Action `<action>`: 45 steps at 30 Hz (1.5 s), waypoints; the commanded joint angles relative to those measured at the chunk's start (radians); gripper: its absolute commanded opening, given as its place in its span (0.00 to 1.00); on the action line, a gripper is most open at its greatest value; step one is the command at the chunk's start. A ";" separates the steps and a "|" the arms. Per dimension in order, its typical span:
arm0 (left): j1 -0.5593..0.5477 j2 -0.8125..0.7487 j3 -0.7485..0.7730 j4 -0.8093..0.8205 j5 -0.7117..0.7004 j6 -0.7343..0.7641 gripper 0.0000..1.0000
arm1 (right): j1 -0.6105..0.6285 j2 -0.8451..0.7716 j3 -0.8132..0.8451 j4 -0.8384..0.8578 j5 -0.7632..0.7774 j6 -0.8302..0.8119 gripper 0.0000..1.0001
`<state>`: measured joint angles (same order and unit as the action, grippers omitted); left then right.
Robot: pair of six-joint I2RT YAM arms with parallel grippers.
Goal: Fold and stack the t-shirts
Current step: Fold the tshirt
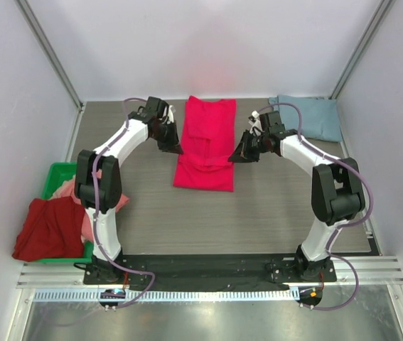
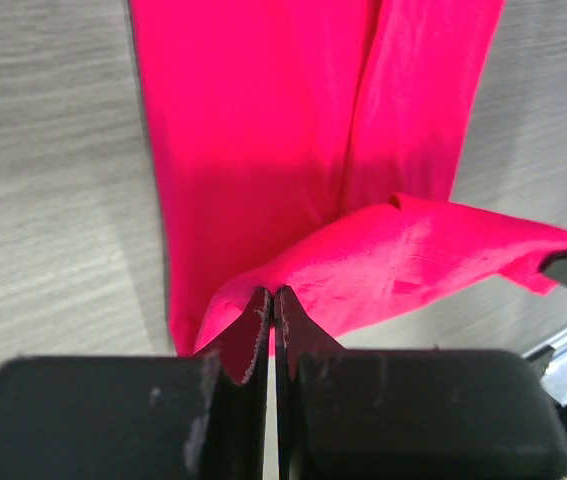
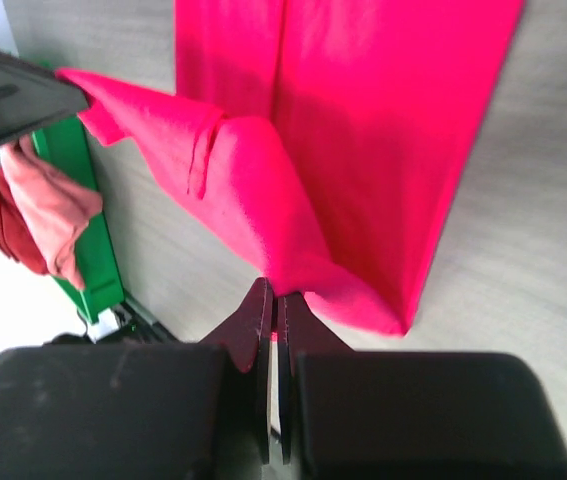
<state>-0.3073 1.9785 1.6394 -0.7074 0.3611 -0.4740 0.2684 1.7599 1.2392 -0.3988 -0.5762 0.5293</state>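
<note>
The bright crimson-pink t-shirt (image 1: 205,142) lies as a long strip on the middle of the table. My left gripper (image 1: 175,148) is shut on a raised fold at its left side, tips pinching cloth (image 2: 272,297). At the shirt's right side, my right gripper (image 1: 240,155) is shut on the same fold (image 3: 275,295). The lifted cloth (image 2: 413,260) stretches between the two grippers above the flat part (image 3: 383,120). A folded dusty blue-grey t-shirt (image 1: 308,117) lies at the back right. The salmon pink t-shirt (image 1: 70,192) and the dark red t-shirt (image 1: 48,227) hang over the bin.
A green plastic bin (image 1: 53,174) stands at the table's left edge, also visible in the right wrist view (image 3: 83,230). White walls and metal posts enclose the table on three sides. The arm bases sit on a black plate (image 1: 208,266) at the near edge.
</note>
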 commanded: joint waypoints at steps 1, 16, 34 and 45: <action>0.008 0.020 0.051 0.029 -0.007 0.032 0.00 | -0.018 0.039 0.080 0.078 0.002 0.003 0.01; 0.023 0.203 0.233 0.065 -0.048 0.061 0.00 | -0.037 0.266 0.295 0.112 0.010 -0.015 0.02; 0.099 -0.085 -0.162 -0.027 0.048 0.020 0.46 | -0.120 0.044 0.027 0.011 -0.020 -0.022 0.55; 0.109 -0.044 -0.325 0.066 0.220 -0.029 0.51 | -0.090 0.046 -0.238 0.112 -0.074 0.063 0.52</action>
<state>-0.1959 1.9186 1.3067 -0.7040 0.4950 -0.4808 0.1665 1.8072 1.0012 -0.3481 -0.6132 0.5556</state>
